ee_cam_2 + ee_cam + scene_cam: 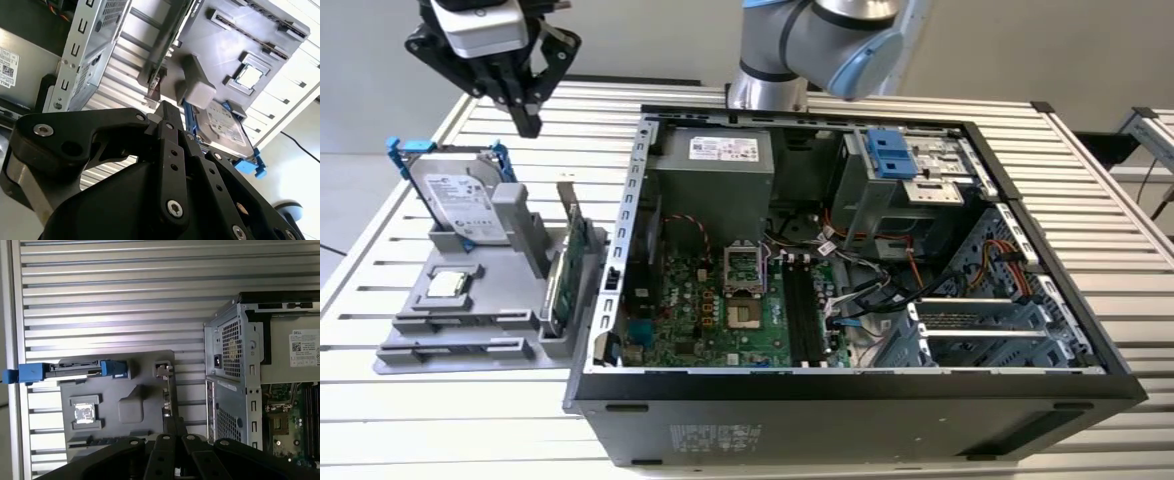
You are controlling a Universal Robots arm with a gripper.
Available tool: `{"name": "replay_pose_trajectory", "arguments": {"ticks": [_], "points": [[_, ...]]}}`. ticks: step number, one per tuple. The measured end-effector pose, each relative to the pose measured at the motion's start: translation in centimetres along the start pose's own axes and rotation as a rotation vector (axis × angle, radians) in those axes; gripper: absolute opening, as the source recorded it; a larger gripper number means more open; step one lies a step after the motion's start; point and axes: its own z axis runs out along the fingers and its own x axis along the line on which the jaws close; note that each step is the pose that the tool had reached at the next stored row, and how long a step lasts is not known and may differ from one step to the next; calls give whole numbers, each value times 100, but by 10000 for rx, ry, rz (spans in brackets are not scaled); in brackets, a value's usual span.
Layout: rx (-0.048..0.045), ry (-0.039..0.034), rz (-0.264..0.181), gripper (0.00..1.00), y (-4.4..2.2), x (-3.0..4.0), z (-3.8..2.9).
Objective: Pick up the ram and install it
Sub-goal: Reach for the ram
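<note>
The ram (556, 290) is a thin stick standing on edge in a long low slot at the front of the grey holder (467, 320), beside a taller green card with a metal bracket (582, 250). My gripper (530, 124) hangs above the table behind the holder, fingers pointing down. It is shut with nothing in it, well above and apart from the ram. In both wrist views the black fingers (166, 111) (173, 426) press together over the holder. The boards show edge-on there (165, 397).
An open computer case (1067, 350) fills the exterior view's middle and right, with its motherboard and black memory slots (806, 312) exposed. The holder also carries a silver hard drive in a blue frame (458, 205) and a square chip (447, 284). The slatted metal table (400, 420) surrounds them.
</note>
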Motion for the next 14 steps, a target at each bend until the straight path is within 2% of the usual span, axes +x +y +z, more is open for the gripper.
{"name": "replay_pose_trajectory", "arguments": {"ticks": [14], "points": [[5,82,5,0,-24,315,-9]]}}
